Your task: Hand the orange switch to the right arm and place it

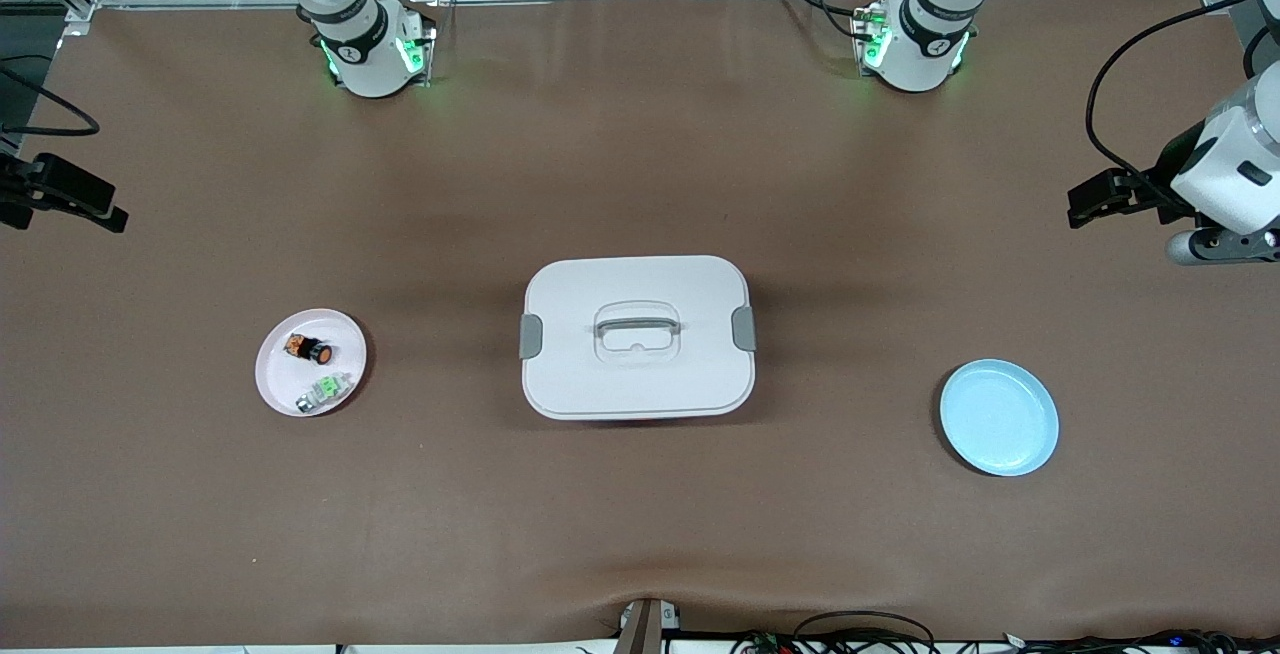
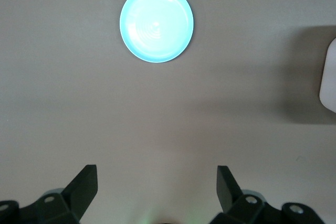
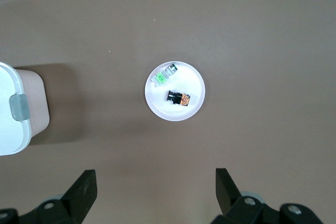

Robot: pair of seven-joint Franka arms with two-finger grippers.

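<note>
The orange switch (image 1: 312, 349), a small black cylinder with an orange cap, lies on its side on a pink plate (image 1: 275, 384) toward the right arm's end of the table. In the right wrist view the orange switch (image 3: 178, 98) shows on the plate (image 3: 190, 85), far below. My right gripper (image 3: 156, 177) hangs high above the table, open and empty. The right arm (image 1: 355, 29) rises from its base out of the front view. Open and empty as well, my left gripper (image 2: 157, 174) hangs high over bare table near a blue plate (image 2: 156, 23).
A green-and-white component (image 1: 325, 392) shares the pink plate with the switch. A white lidded box (image 1: 637, 336) with a grey handle stands mid-table. The blue plate (image 1: 1000, 417) lies toward the left arm's end. Cables run along the table's edges.
</note>
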